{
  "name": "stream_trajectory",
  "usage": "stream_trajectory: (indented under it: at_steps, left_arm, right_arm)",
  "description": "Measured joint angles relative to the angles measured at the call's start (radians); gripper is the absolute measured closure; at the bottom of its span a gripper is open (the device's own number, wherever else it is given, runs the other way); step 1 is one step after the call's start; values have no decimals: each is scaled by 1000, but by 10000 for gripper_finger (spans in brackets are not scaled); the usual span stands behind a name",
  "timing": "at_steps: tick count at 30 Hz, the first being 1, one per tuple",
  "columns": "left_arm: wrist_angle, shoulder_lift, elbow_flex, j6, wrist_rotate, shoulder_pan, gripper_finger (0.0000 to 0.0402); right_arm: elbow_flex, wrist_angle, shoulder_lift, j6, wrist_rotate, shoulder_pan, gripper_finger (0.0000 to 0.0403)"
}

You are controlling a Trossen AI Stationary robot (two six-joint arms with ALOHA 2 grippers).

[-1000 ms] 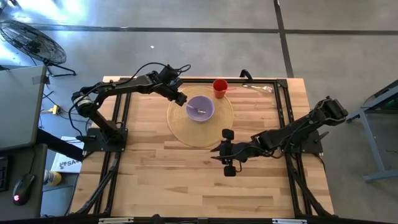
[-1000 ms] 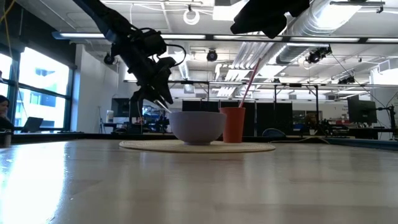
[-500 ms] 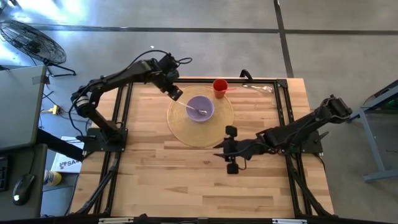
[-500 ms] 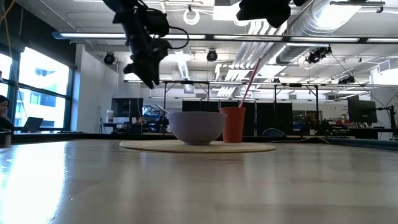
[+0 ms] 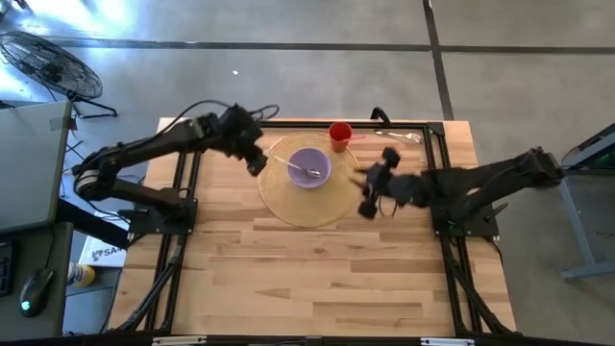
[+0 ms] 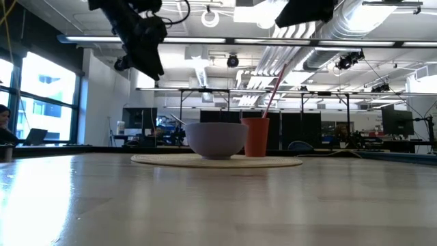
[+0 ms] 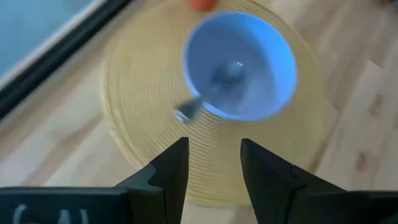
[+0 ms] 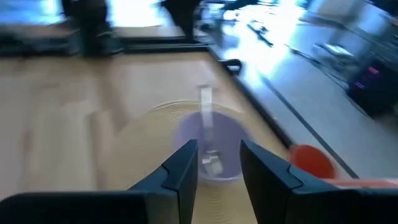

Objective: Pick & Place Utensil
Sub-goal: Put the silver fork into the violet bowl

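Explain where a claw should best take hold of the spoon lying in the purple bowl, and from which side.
Grip the spoon by its handle, probably where it sticks out over the rim of the bowl on the left arm's side. Come from above: the scoop end lies down inside the bowl, hard to reach.

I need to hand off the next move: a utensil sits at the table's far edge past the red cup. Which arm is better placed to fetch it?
Right, probably. The right gripper hovers open just beside the mat, on the utensil's side of the table. The left gripper is across the bowl, with bowl and red cup in between.
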Motion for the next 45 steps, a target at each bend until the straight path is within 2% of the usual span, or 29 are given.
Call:
stream_trajectory:
  at_steps: [4,8,14,19,25,29,35,40,45]
  left_arm:
    - [69,-83,-97,-24,-2,-82,259]
    - [116,-151,-176,-47,-44,-158,259]
    - [186,-219,-262,-79,-97,-256,259]
    - [252,-230,-310,-96,-99,-315,259]
    - [288,-230,-348,-96,-99,-359,259]
    - [292,-230,-355,-96,-101,-359,259]
    - [295,-230,-355,-106,-99,-359,259]
    - [290,-230,-355,-114,-98,-358,259]
    - [295,-230,-355,-114,-98,-358,259]
  right_arm:
    - [0,-35,-50,2,-48,-137,289]
    - [0,-34,-97,-11,-102,-268,289]
    - [0,5,-142,-7,-109,-457,284]
    - [1,-4,-130,60,-161,-691,245]
    - [1,-48,-57,292,-198,-956,194]
    - [1,-38,51,442,-234,-1022,185]
    - [1,-44,196,703,-152,-1133,192]
    - [1,-51,288,724,-208,-1193,202]
    - [1,-56,390,732,-177,-1199,213]
